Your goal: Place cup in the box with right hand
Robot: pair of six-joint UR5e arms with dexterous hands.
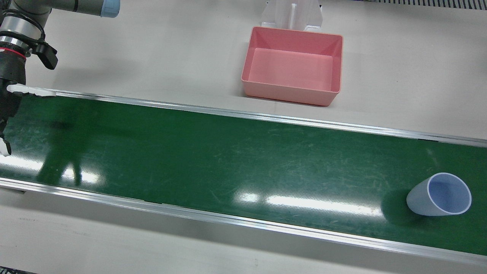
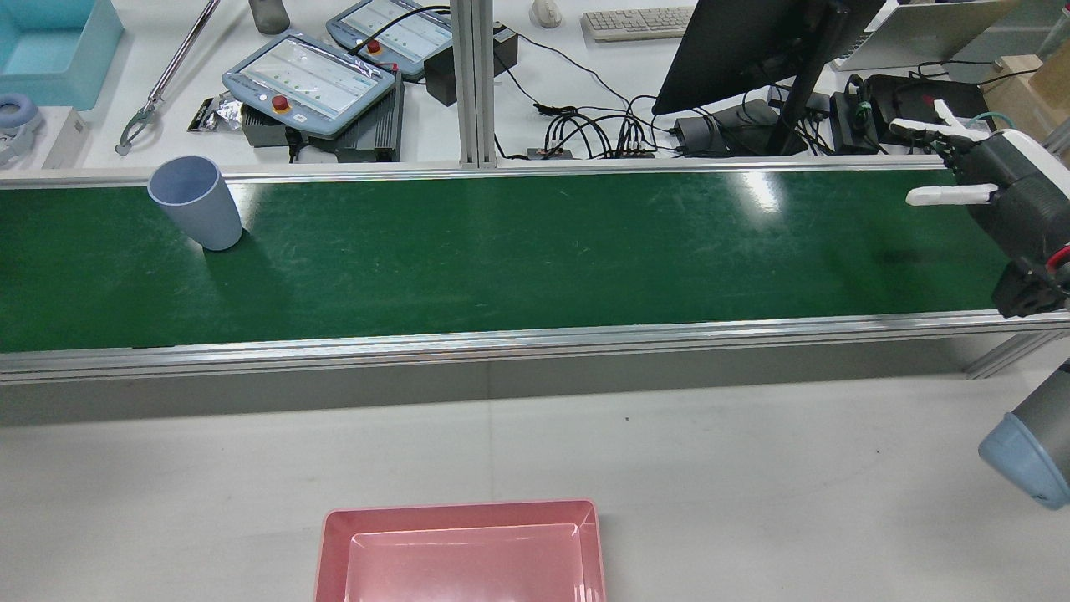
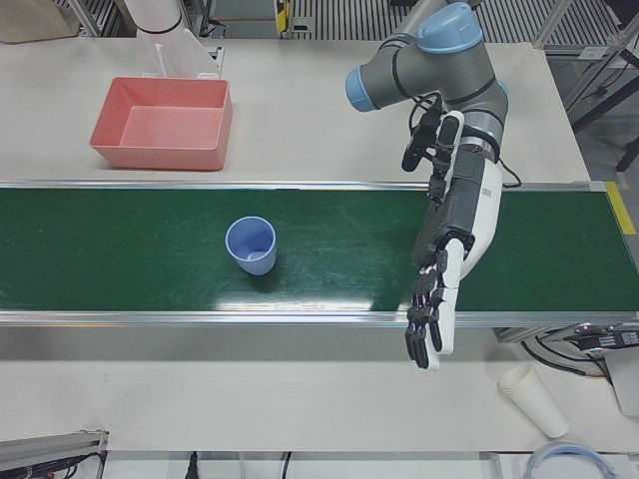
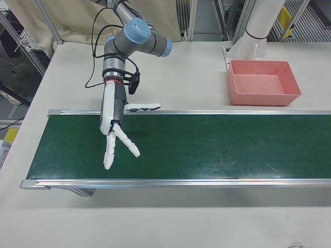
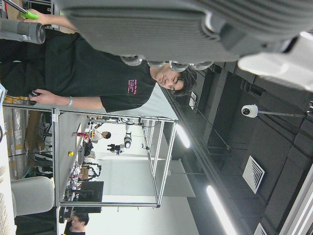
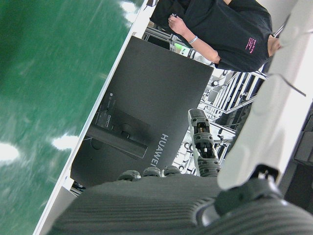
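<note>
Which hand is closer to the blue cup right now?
The left. The left hand hangs open over the belt a short way along from the blue cup; the right hand is open at the belt's opposite end.

Grey arms with light-blue joint caps and black cables end in black-and-white hands, the right hand [image 4: 115,138] white-fingered, the left hand [image 3: 439,289] mostly black-fingered.

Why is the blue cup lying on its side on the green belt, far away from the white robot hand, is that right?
Not quite. The blue cup is standing upright on the green belt, open end up, not lying on its side; the rear view shows this best. The rest is right: it sits far along the belt from the right hand, which is open and holds nothing.
</note>
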